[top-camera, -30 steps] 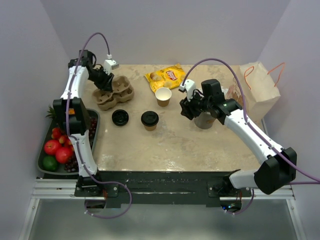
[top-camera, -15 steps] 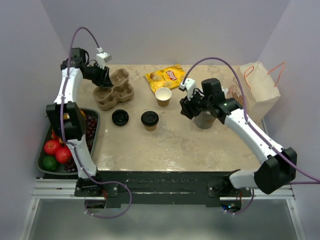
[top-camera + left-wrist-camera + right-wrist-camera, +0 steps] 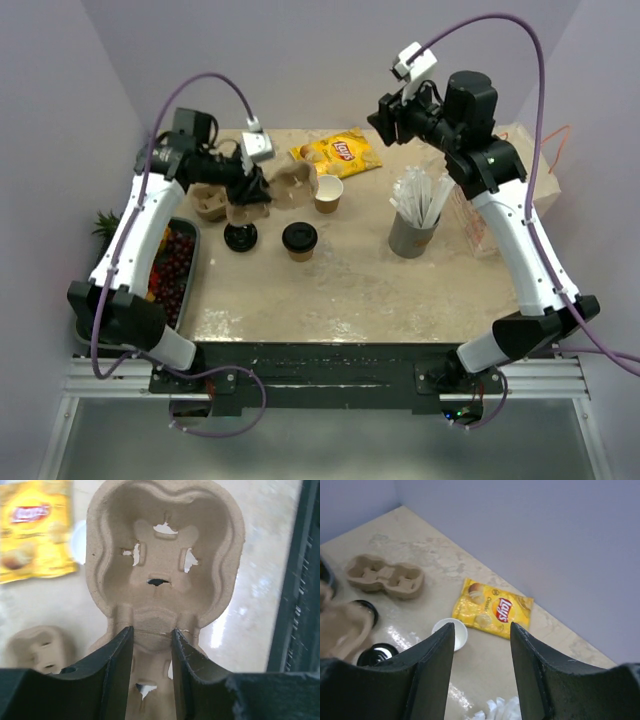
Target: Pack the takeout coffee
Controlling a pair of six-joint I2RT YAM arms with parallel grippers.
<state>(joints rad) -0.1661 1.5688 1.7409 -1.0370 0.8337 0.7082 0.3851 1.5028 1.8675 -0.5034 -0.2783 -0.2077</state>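
The left tool [image 3: 151,632] is clamped on the middle bridge of a tan moulded-pulp two-cup carrier [image 3: 160,565]. Its dark fingers [image 3: 117,665] press in from either side, and the carrier is held tilted above the beige stone worktop [image 3: 350,290]. In the top view this tool [image 3: 258,188] sits in the upper left of the frame, with the held carrier [image 3: 292,183] sticking out to its right.

Touching the carrier's right edge in that view stands a small tan kraft paper cup [image 3: 327,193], open, showing its white inside. A second kraft cup [image 3: 299,240], capped with a round black plastic lid, stands below the carrier near the frame's centre. A loose black lid [image 3: 240,237] lies flat just left of it, directly below the tool. That makes two cups and two lids, one lid fitted and one free.

A second pulp carrier [image 3: 210,200] rests on the worktop behind the left tool, so there are two carriers.

The right tool [image 3: 385,115] hangs high in the upper right of the frame, its jaws apart with nothing between them, well apart from both cups. Its wrist view looks down past the fingers [image 3: 432,670] at the open cup [image 3: 451,632].

One yellow crisp bag [image 3: 335,152] lies at the rear centre. One grey cup of white wrapped straws [image 3: 415,215] stands right of centre.
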